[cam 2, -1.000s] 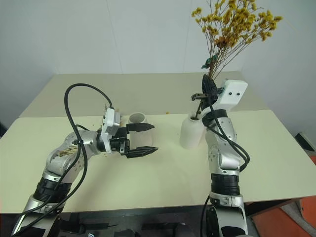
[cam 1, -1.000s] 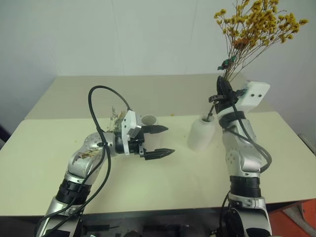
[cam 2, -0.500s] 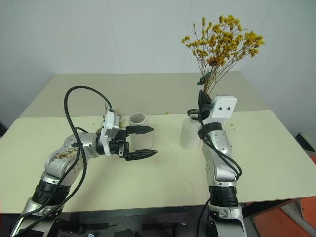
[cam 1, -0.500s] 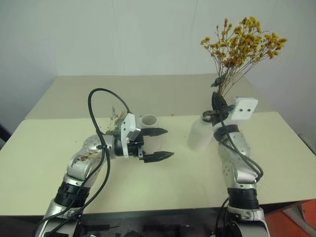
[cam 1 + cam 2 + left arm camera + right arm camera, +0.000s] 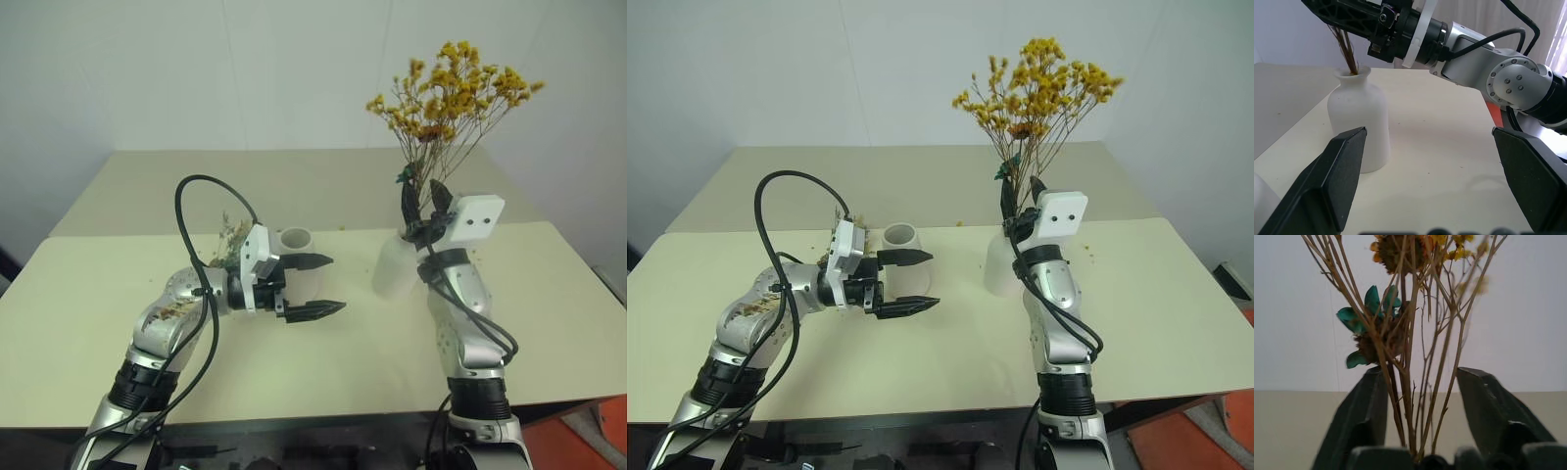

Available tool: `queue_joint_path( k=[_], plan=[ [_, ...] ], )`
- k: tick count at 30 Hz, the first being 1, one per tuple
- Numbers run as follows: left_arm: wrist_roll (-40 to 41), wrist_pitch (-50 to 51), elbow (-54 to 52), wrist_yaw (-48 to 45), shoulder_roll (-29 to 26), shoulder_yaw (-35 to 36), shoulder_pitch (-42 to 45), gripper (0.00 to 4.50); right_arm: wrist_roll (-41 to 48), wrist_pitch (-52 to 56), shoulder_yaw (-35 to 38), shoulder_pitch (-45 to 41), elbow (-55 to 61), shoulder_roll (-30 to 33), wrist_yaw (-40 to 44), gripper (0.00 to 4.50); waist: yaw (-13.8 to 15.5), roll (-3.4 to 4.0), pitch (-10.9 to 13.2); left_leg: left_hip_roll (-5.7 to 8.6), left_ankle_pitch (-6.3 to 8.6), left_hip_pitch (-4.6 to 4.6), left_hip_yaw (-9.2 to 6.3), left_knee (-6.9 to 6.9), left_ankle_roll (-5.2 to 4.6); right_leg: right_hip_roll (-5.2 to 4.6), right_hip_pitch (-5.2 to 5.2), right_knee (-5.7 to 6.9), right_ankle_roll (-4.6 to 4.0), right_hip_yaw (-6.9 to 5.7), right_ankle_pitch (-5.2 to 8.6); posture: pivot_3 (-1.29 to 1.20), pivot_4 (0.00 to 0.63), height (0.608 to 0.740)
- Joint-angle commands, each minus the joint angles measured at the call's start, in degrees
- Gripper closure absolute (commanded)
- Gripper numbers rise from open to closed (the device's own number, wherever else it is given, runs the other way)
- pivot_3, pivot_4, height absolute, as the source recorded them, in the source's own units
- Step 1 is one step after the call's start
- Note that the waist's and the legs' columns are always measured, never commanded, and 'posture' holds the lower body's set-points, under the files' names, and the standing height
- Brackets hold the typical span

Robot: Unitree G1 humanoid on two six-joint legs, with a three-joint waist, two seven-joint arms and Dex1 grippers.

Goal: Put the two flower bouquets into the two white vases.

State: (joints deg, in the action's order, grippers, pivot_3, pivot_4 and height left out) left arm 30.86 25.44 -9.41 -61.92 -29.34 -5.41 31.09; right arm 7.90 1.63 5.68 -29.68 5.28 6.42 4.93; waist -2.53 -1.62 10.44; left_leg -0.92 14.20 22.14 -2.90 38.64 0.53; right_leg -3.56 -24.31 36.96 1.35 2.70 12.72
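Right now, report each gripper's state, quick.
Left gripper: open, holding nothing.
Right gripper: open, fingers apart around the yellow-orange bouquet stems, which stand in the bulbous vase.

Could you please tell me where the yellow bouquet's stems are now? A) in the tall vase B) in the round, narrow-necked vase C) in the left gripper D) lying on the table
B: the yellow bouquet's stems enter the round vase's neck.

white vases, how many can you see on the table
2: the bulbous vase stands beside the right tool with the yellow bouquet in its neck; the cone vase stands behind the left tool.
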Motion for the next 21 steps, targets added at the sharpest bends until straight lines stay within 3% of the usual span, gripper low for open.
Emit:
queue_joint_path(
  k=[1, 3, 9, 21],
  plan=[
    [0.4, -0.8, -1.1, 0.0, -0.1, 1.0, 0.1, 0.00, -0.6, -1.1, -0.2, 1.9, 5.6, 1.3, 0.8, 0.56, 0.0, 0.00, 0.0, 0.00, 0.00, 0.01, 0.00, -0.01, 0.00, 0.00, 0.00, -0.01, 0.00, 0.00, 0.00, 0.00, 0.150, 0.740],
    [0.4, -0.9, -1.0, -0.1, -0.2, 1.1, 0.1, 0.00, -0.8, 0.0, 0.0, 4.3, 8.0, 2.0, 0.7, 0.02, 0.0, 0.00, 0.0, 0.00, 0.00, 0.03, 0.00, -0.02, 0.00, 0.00, 0.00, -0.04, 0.00, 0.00, 0.00, 0.00, 0.150, 0.740],
    [0.2, -1.2, -0.4, -0.5, -0.5, 1.1, 0.1, 0.00, -3.4, 4.0, 0.3, 10.2, 14.0, 5.1, 0.3, 0.02, 0.1, 0.00, 0.0, 0.01, 0.00, 0.00, 0.00, -0.01, 0.00, 0.00, 0.02, -0.03, 0.00, -0.01, 0.00, 0.00, 0.150, 0.740],
    [4.4, 0.9, -1.6, -1.2, -1.6, 5.0, -0.1, 0.00, 4.2, 12.2, 6.3, 22.8, 30.8, 11.9, 7.0, 0.02, 0.2, -0.01, 0.0, -0.01, 0.00, 0.00, -0.02, -0.03, 0.00, 0.01, 0.05, -0.08, 0.00, -0.03, 0.03, 0.00, 0.150, 0.740]
  ],
)
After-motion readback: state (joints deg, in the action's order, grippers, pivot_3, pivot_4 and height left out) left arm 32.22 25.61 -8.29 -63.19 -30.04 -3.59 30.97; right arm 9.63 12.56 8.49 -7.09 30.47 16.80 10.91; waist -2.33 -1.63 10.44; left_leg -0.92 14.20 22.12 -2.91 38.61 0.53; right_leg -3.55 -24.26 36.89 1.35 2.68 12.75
